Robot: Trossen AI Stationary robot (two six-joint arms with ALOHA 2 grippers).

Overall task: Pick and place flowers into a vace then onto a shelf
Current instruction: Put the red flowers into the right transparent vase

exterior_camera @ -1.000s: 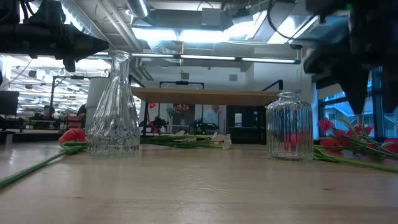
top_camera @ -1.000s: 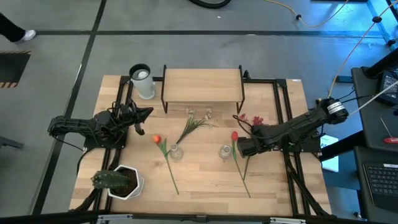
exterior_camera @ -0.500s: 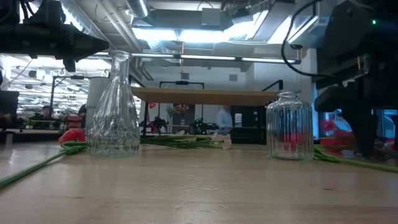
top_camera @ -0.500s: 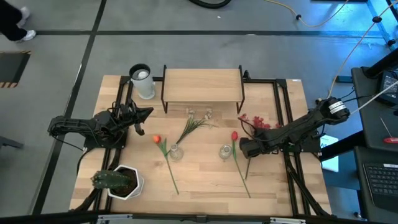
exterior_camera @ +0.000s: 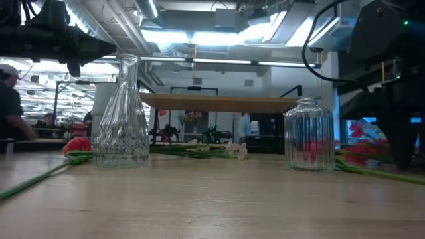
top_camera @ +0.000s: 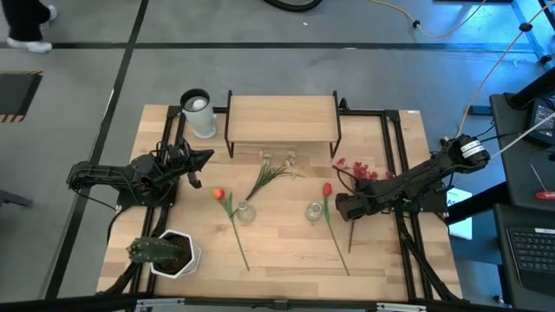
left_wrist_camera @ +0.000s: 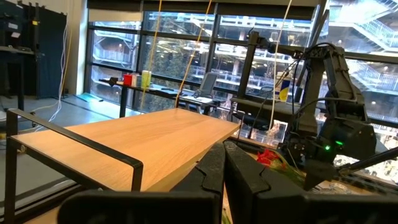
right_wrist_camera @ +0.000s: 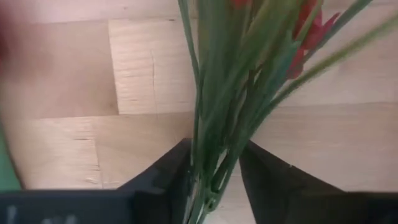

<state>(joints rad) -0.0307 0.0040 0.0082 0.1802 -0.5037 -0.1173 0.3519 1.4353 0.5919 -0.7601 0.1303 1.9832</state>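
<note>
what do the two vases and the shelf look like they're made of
Both vases, the tall flask-shaped vase and the squat ribbed jar, look like clear ribbed glass: the room shows through them. The shelf looks like a pale matte wood board with visible grain, on thin black legs, probably metal.

No text, label, brand, number or sign can be read in any view.

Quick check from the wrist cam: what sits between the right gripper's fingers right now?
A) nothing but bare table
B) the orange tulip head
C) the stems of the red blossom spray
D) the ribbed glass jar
C: in the right wrist view the green stems of the red blossom spray run down between the right gripper's two dark fingers, not yet clamped.
</note>
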